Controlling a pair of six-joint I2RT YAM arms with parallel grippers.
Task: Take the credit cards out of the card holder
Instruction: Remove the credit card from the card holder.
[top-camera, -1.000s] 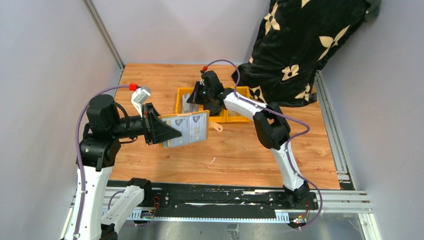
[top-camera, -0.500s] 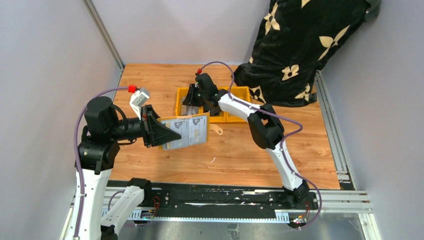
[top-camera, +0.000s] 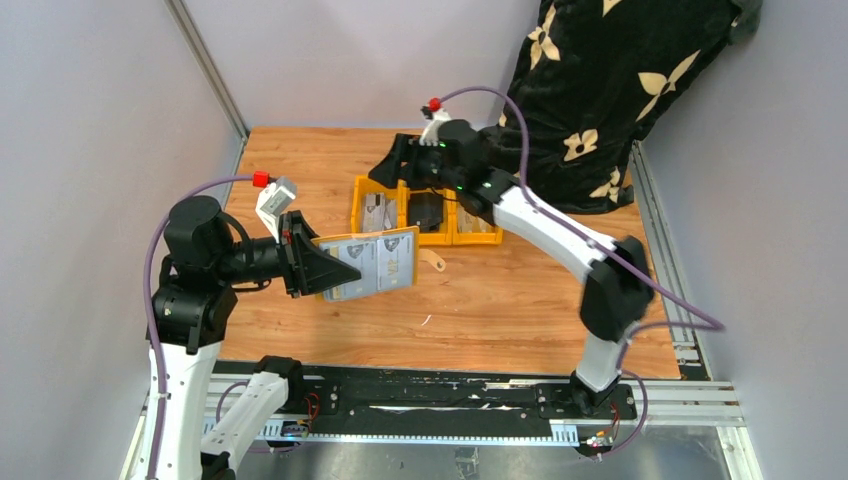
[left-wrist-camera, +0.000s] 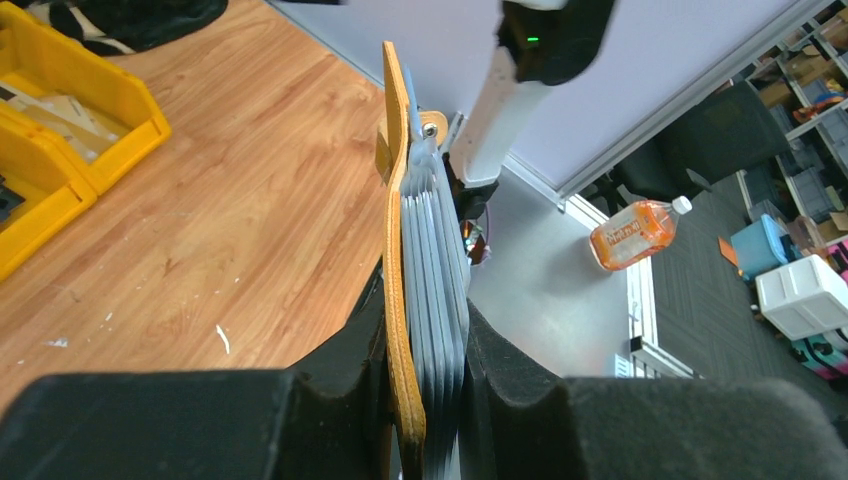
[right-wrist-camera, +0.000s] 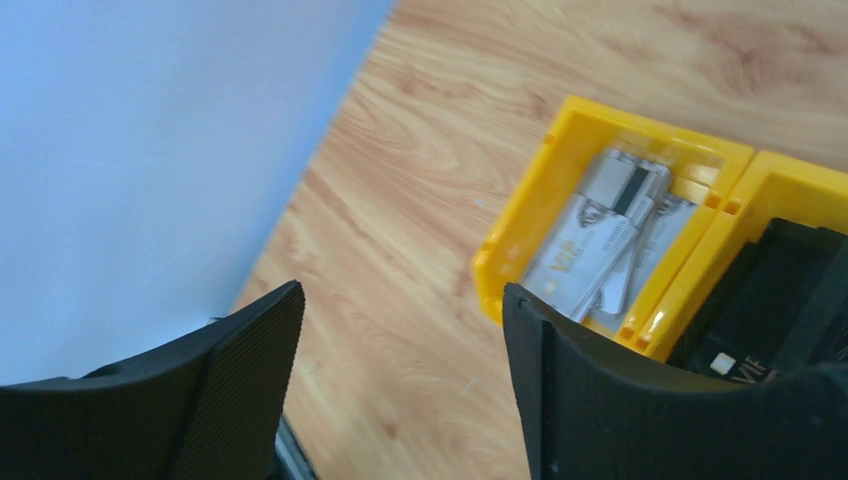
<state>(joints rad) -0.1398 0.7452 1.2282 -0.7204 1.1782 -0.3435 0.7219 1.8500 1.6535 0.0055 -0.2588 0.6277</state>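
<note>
L end effector (top-camera: 322, 266) is pinched on the card holder (top-camera: 372, 260) at one edge. Holder sits on edge, up off the table (top-camera: 480, 310). Credit cards (left-wrist-camera: 435, 290) are packed inside against the tan cover. R end effector (right-wrist-camera: 400, 390) is spread wide w/ nothing btwn the fingers, hovering by the far-left corner of the yellow bins (top-camera: 360, 200). Loose cards (right-wrist-camera: 590, 250) lie in the left bin. Bare wood in front of bins & to the right. Black floral cloth (top-camera: 600, 90) crowds the far right corner.

left hand (top-camera: 343, 271) gripping card holder (top-camera: 388, 257), aloft
</note>
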